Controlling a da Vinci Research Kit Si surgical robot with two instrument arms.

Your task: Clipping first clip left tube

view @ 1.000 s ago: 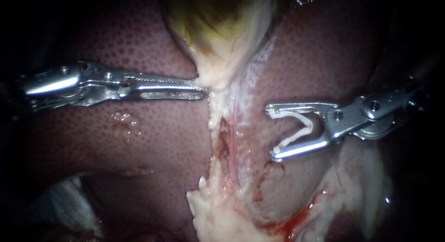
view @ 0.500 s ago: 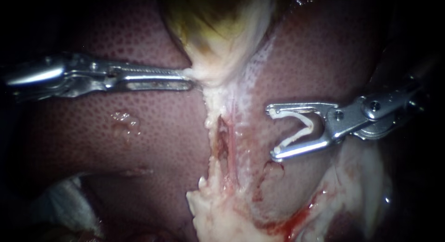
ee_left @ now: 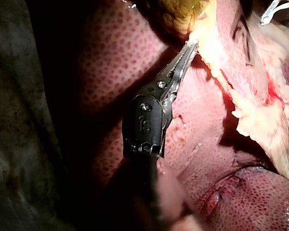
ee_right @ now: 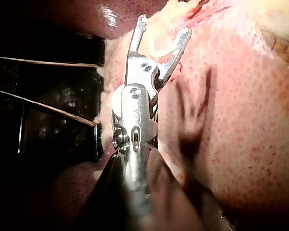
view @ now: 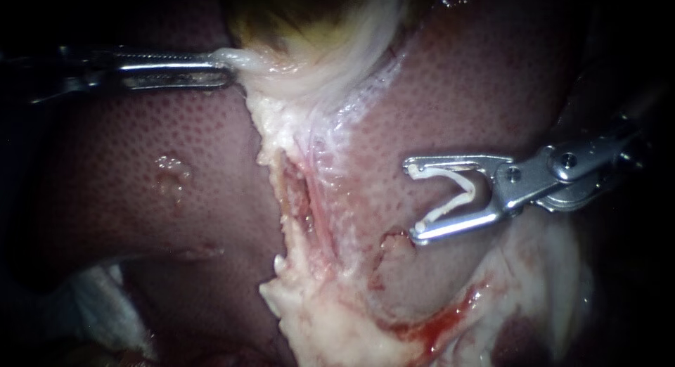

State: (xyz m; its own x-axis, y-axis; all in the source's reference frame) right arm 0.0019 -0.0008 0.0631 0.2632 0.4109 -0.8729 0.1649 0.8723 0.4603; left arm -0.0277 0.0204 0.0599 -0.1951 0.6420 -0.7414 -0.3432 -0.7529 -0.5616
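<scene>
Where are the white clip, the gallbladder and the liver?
clip (view: 467,187), endoscope view, on its bend.
gallbladder (view: 316,29), endoscope view, on its yellowish wall.
liver (view: 140,128), endoscope view, on its bare speckled surface.

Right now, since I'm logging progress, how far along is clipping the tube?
Done: the left silver instrument, jaws shut on pale tissue below the yellow-green gallbladder, holds the pinkish tube exposed. In hand: the right silver instrument carries a white V-shaped clip in wide-spread jaws, apart from the tube, over the mottled red liver. To do: bring the clip around the tube and close it; no tube bears a clip.
</scene>
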